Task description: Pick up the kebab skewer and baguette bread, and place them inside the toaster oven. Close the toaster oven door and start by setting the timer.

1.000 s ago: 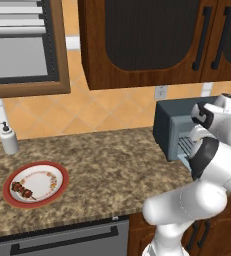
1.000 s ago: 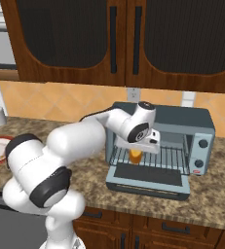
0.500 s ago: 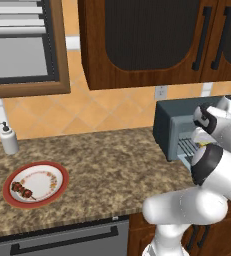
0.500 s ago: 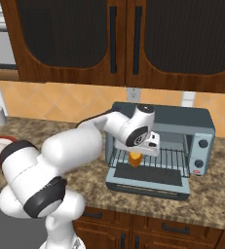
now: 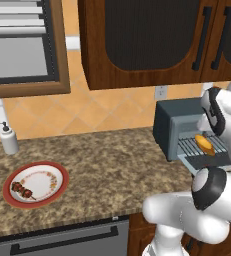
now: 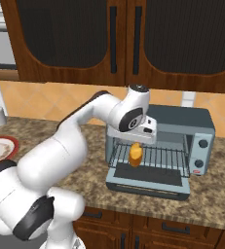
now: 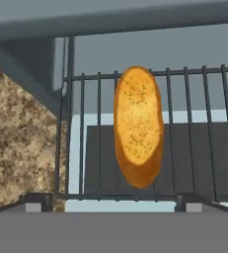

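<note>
The baguette bread (image 7: pixel 137 126) lies on the wire rack inside the toaster oven (image 6: pixel 194 122), near the rack's left end (image 6: pixel 135 154). My gripper (image 7: pixel 114 202) hangs just above the loaf, open, its two fingertips (image 7: pixel 39 200) spread wide on either side and nothing between them. In the right base view the gripper (image 6: pixel 136 140) is at the oven's mouth. The toaster oven door (image 6: pixel 148 184) is dropped flat open. Far to the left, the kebab skewer (image 5: pixel 23 189) rests on a red-rimmed plate (image 5: pixel 54 174). The bread (image 5: pixel 205 143) also shows on the rack in the left base view.
The oven's knobs (image 6: pixel 201 144) sit on its right front panel. A white soap dispenser (image 5: pixel 8 138) stands at the back left of the granite counter (image 5: pixel 107 165). Dark wood cabinets (image 6: pixel 123 39) hang low over the oven.
The jaws have spread from half shut to wide open and let go of the bread, which now lies on the rack. The hand has stayed at the oven's mouth.
</note>
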